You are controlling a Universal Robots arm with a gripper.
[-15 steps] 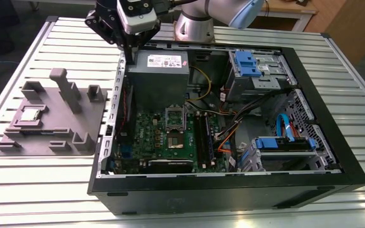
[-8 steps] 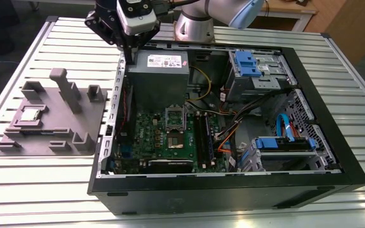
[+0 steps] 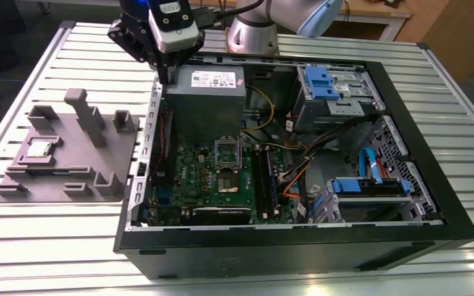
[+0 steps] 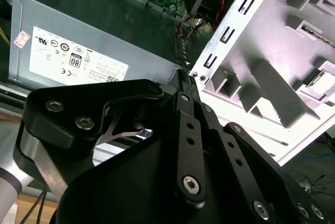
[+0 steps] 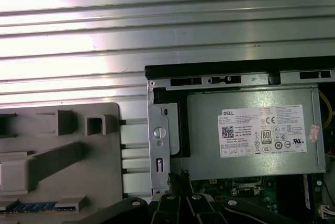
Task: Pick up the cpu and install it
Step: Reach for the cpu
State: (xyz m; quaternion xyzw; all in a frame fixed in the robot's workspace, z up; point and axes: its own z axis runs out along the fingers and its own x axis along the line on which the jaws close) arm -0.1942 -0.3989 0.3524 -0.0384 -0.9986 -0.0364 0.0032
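The cpu (image 3: 39, 148), a small silvery square chip, lies in a recess of the grey fixture tray (image 3: 64, 185) on the exterior view's left, outside the computer case. My gripper (image 3: 165, 76) hangs above the case's back left corner, beside the grey power supply box (image 3: 205, 92), well away from the cpu. Its black fingers are pressed together with nothing between them, as both wrist views show (image 4: 185, 76) (image 5: 183, 174). On the green motherboard (image 3: 195, 179) the cpu socket (image 3: 227, 182) lies bare, with its metal frame (image 3: 225, 150) raised.
The open black case (image 3: 434, 185) holds blue drive brackets (image 3: 320, 83), orange and blue cables (image 3: 367, 161) and memory slots (image 3: 263, 179). The fixture tray has upright posts (image 3: 84, 111). Everything rests on a ribbed metal table (image 3: 47, 246).
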